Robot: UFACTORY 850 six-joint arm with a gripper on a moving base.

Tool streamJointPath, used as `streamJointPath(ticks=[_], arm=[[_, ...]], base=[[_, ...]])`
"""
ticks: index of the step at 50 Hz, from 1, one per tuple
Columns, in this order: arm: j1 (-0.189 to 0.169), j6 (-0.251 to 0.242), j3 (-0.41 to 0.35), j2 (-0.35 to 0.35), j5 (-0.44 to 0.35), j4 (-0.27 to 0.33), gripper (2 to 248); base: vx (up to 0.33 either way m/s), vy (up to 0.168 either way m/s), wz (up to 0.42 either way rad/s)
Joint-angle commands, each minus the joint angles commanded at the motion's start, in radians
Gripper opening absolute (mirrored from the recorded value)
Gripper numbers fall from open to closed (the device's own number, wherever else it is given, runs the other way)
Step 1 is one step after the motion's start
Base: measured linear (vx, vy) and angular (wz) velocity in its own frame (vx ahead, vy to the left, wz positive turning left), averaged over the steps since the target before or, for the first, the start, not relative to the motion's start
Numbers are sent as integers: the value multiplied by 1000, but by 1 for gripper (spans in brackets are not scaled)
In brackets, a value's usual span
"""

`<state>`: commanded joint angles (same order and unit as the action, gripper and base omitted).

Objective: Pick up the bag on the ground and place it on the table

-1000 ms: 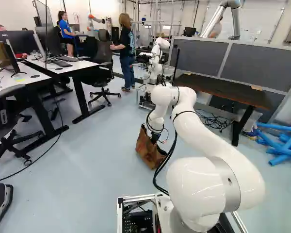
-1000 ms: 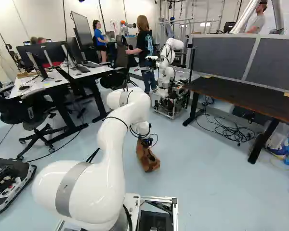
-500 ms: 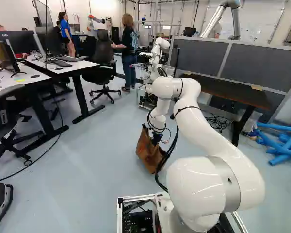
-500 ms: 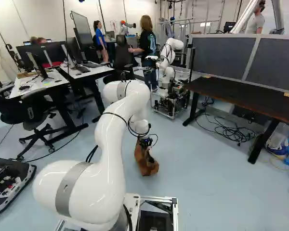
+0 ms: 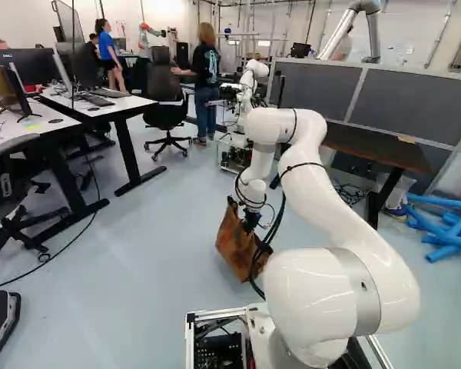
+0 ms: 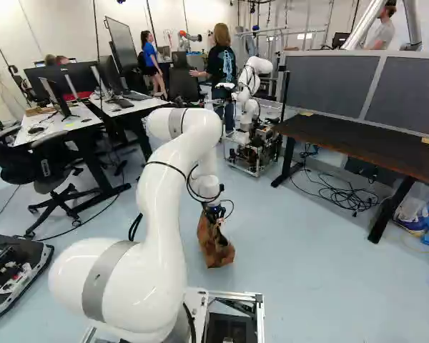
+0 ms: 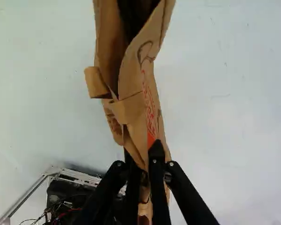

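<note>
The brown paper bag (image 5: 234,244) is below the black two-fingered hand (image 5: 250,223), tilted, above or on the pale grey-blue floor (image 5: 138,254); whether its bottom touches the floor I cannot tell. In the wrist view the hand (image 7: 141,157) is closed on the bag, its two fingers pinching creased paper near the mouth from both sides. Ahead of the fingers the mouth gapes a little onto a dark inside, with a folded paper flap at its edge and red print down one panel. The glossy white arm (image 5: 330,184) reaches forward and down to the hand.

The dark brown surface (image 6: 350,143), on black legs, stands ahead of the hand and to its right, well apart from the bag. Black cables (image 6: 343,194) lie tangled beneath it, and grey partition panels (image 6: 415,93) rise behind it. Farther right are blue tubes (image 5: 446,223) in a pile. Ahead of the hand, beyond the bag, is another robot (image 6: 250,78), a white arm on a metal-framed base. To the hand's left stand white-topped desks (image 5: 100,108) with monitors, and a black office chair (image 5: 165,115) is ahead and left.
</note>
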<state>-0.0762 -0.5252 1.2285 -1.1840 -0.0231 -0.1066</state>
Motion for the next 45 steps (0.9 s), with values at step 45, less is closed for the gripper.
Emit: streamJointPath(ticks=[45], arm=[[-4, 0, -248, 215, -113, -87, 27]], base=[[0, 0, 0]])
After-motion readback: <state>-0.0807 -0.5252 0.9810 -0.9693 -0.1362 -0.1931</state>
